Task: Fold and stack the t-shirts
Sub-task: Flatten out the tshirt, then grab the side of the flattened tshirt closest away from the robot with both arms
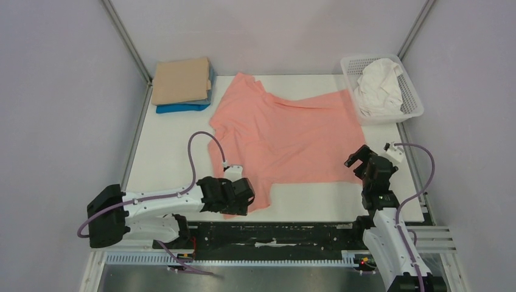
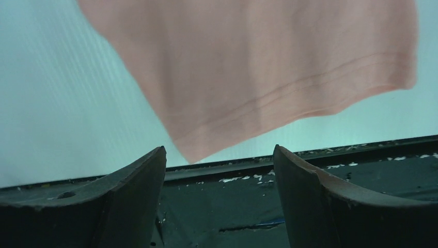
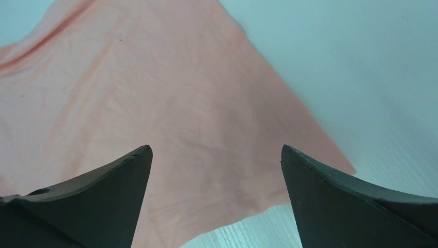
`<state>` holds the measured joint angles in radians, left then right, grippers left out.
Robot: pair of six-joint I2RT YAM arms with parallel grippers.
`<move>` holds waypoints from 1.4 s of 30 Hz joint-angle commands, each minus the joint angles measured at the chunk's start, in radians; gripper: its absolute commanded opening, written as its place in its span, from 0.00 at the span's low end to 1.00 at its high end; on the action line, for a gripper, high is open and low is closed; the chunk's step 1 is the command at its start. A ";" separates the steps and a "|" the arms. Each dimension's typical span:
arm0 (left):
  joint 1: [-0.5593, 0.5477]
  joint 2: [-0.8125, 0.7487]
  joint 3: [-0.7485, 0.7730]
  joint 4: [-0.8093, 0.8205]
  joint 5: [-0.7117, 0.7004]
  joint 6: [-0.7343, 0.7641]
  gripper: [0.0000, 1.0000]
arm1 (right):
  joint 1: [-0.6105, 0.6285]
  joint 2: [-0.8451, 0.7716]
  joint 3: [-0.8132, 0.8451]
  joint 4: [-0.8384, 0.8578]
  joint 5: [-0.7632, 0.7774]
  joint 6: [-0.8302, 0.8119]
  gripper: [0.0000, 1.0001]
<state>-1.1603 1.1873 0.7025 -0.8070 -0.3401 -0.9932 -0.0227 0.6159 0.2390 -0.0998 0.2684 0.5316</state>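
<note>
item: salmon-pink t-shirt (image 1: 286, 131), spread open and rumpled across the middle of the white bench (image 1: 164, 164), its far right corner just beside the lattice basket (image 1: 414, 103).
item: tan t-shirt (image 1: 181, 80), folded, lying on a folded blue t-shirt (image 1: 182, 108), far left corner.
item: white t-shirt (image 1: 377, 85), crumpled in the basket.
item: left end effector (image 2: 219, 150), jaws wide, holding nothing, over the pink shirt's near left corner.
item: right end effector (image 3: 216, 147), jaws wide, holding nothing, above the shirt's near right corner.
</note>
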 commanded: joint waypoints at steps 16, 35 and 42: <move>-0.047 -0.015 -0.169 0.111 -0.039 -0.172 0.55 | 0.000 0.039 0.015 -0.053 0.070 0.014 0.98; -0.046 -0.106 -0.267 0.387 -0.095 -0.033 0.02 | -0.001 0.051 0.097 -0.358 0.152 0.022 0.98; -0.046 -0.240 -0.318 0.397 -0.102 0.031 0.02 | -0.001 0.058 0.023 -0.309 0.169 -0.002 0.98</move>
<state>-1.2037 1.0187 0.4095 -0.4622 -0.4103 -1.0298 -0.0227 0.6601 0.2844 -0.4164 0.3885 0.5320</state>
